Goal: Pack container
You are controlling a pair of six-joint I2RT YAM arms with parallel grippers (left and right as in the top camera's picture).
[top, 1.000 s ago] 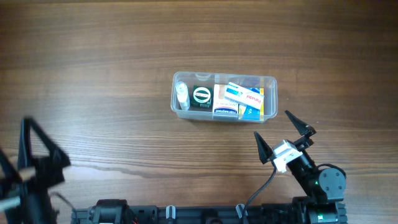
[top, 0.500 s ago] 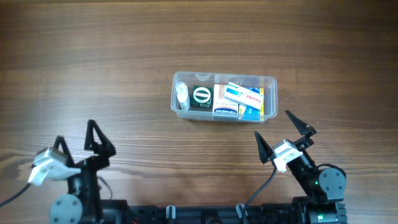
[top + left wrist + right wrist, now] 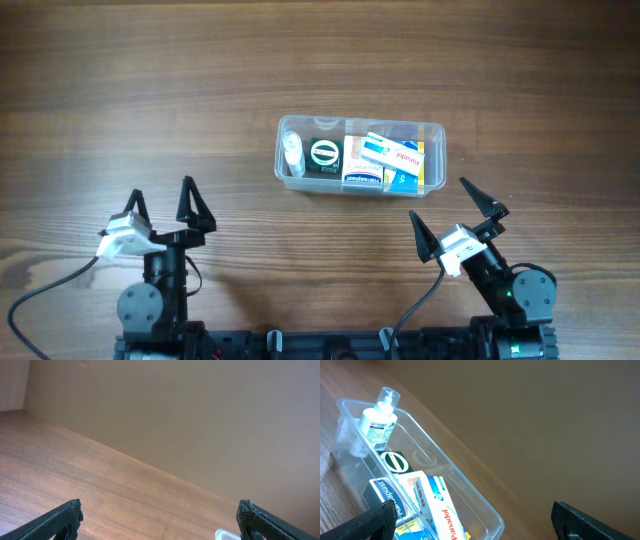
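Just off the table's centre, toward 2 o'clock in the overhead view, sits the container (image 3: 281, 165), and from how it lies I judge the packing all but done, so the step in hand is parking the arms without disturbing it. To do that well I would hold both arms low at the near edge, swing nothing across the tub, and check from the right wrist view that every item sits below the rim; I see no lid anywhere. The tub is clear plastic, rectangular with rounded corners and a lip. A small spray bottle (image 3: 291, 153) stands upright at its 9 o'clock end, a dark box with a round green-and-white mark (image 3: 324, 155) is beside that, and white, orange and blue cartons (image 3: 395, 152) fill the 3 o'clock end, packed close together. At 5 o'clock from the tub, near but not touching, the right gripper (image 3: 437, 198) points toward it with jaws spread wide and nothing between them. Well apart at 8 o'clock, the left gripper (image 3: 161, 188) is likewise released and empty, over bare wood.
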